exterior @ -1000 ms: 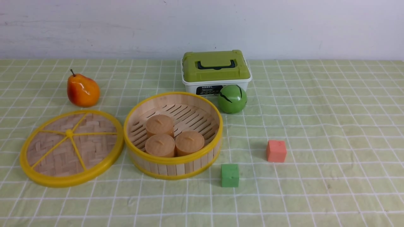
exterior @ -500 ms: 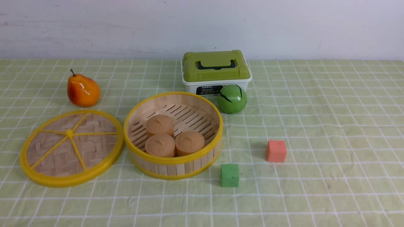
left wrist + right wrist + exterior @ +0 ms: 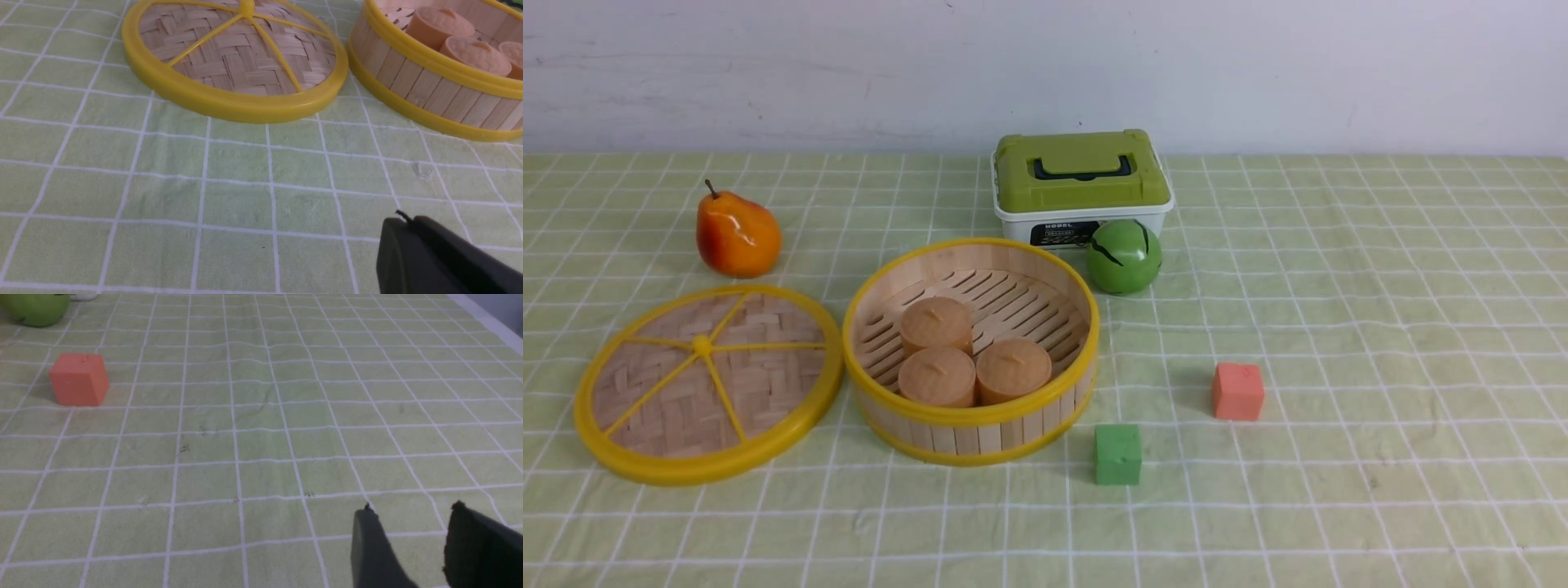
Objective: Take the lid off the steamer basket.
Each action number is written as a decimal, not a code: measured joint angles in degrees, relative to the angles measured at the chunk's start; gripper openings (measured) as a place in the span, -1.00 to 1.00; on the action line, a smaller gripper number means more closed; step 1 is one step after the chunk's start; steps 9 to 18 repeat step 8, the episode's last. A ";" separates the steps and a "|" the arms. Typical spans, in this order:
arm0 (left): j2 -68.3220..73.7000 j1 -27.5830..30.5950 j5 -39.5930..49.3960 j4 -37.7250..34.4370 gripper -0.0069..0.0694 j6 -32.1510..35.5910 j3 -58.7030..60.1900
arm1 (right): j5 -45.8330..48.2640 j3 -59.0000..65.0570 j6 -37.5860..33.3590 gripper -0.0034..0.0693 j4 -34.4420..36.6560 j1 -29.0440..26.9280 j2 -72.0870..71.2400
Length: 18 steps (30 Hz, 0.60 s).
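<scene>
The lid (image 3: 708, 382), a woven bamboo disc with a yellow rim and spokes, lies flat on the cloth just left of the steamer basket (image 3: 970, 412). The basket stands uncovered, with three tan buns (image 3: 938, 376) inside. The left wrist view shows the lid (image 3: 237, 61) and the basket (image 3: 429, 94) side by side. My left gripper (image 3: 404, 222) hovers over bare cloth on the near side of them, shut and holding nothing. My right gripper (image 3: 410, 512) is open above bare cloth, far right of the basket. Neither arm appears in the front view.
An orange pear (image 3: 737, 234) sits behind the lid. A white box with a green lid (image 3: 1081, 186) and a green ball (image 3: 1124, 256) stand behind the basket. A green cube (image 3: 1117, 454) and a red cube (image 3: 1237, 391) lie to its right.
</scene>
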 joint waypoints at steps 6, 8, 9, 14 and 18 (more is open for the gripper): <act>0.00 0.00 0.00 0.00 -0.80 0.00 0.00 | 0.00 0.00 0.00 -0.24 0.00 0.00 0.00; 0.00 0.00 0.00 0.00 -0.79 0.00 0.00 | 0.00 0.00 0.00 -0.24 0.00 0.00 0.00; 0.00 0.00 0.00 0.00 -0.79 0.00 0.00 | 0.00 0.00 0.00 -0.24 0.00 0.00 0.00; 0.00 0.00 0.00 0.00 -0.79 0.00 0.00 | 0.00 0.00 0.00 -0.24 0.00 0.00 0.00; 0.00 0.00 0.00 0.00 -0.79 0.00 0.00 | 0.00 0.00 0.00 -0.24 0.00 0.00 0.00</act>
